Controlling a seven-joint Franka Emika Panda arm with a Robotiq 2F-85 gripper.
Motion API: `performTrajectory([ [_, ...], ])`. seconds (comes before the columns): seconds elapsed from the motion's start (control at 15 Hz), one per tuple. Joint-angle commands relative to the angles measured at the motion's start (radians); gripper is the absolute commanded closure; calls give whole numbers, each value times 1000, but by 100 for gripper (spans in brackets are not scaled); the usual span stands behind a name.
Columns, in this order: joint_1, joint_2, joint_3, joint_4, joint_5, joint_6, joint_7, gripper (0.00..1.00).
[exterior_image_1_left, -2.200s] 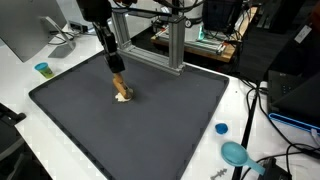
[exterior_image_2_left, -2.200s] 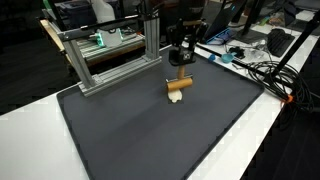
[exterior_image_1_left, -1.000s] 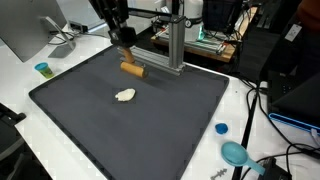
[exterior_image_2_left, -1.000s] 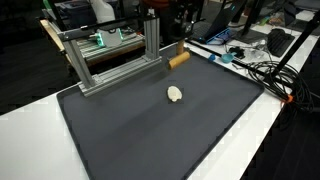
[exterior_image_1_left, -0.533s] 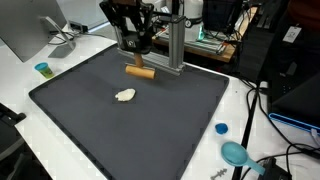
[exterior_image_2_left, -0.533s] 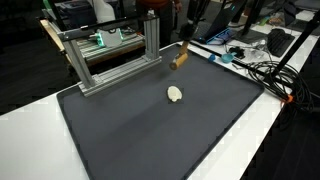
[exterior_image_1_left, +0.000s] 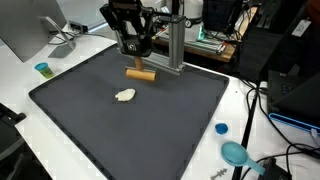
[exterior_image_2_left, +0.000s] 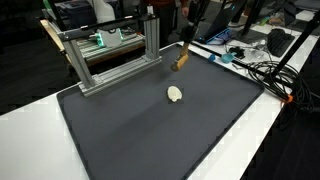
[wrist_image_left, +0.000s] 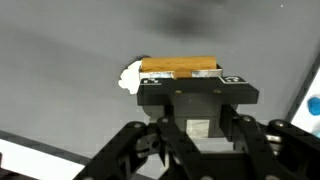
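While the single gripper (exterior_image_1_left: 137, 58) hangs over the far part of the mat (exterior_image_1_left: 150, 130), its two fingers are clamped on one brown wooden roller (exterior_image_1_left: 140, 72). The roller is lifted clear of the mat. It lies roughly level in an exterior view, and in an exterior view (exterior_image_2_left: 181, 57) it tilts with one end higher. The wrist view shows it crosswise beyond the black fingers, which grip its handle at the middle.

One pale lump (exterior_image_1_left: 124, 95) lies on the dark mat, nearer than the roller and slightly to its left, well apart from it. In the wrist view the lump peeks out just beside the roller's left end.

Just beyond the mat's far edge stands one aluminium frame (exterior_image_1_left: 176, 40), close behind the gripper. On the white table (exterior_image_1_left: 250, 120) there are three small blue-green things. One teal cup (exterior_image_1_left: 42, 69) stands to the far left of the mat. One blue cap (exterior_image_1_left: 221, 128) sits near the mat's right edge, about midway along. One teal round piece (exterior_image_1_left: 235, 153) lies nearer still. One monitor (exterior_image_1_left: 25, 25) stands at the far left.
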Motion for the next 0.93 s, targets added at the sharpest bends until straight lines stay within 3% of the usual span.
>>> performTrajectory([
  [0.0, -38, -97, 27, -136, 30, 117, -194, 79],
  [0.2, -58, -112, 21, -161, -5, 142, -375, 79],
  [0.53, -131, -55, 9, -74, 14, 114, -718, 79],
  [0.6, -143, -33, 11, -46, 69, 92, -727, 79],
  [0.67, -122, -65, 3, -101, 16, 119, -657, 79],
  [0.73, -131, -59, 1, -98, 22, 119, -669, 54],
  [0.87, -130, -54, 1, -100, 21, 119, -666, 54],
])
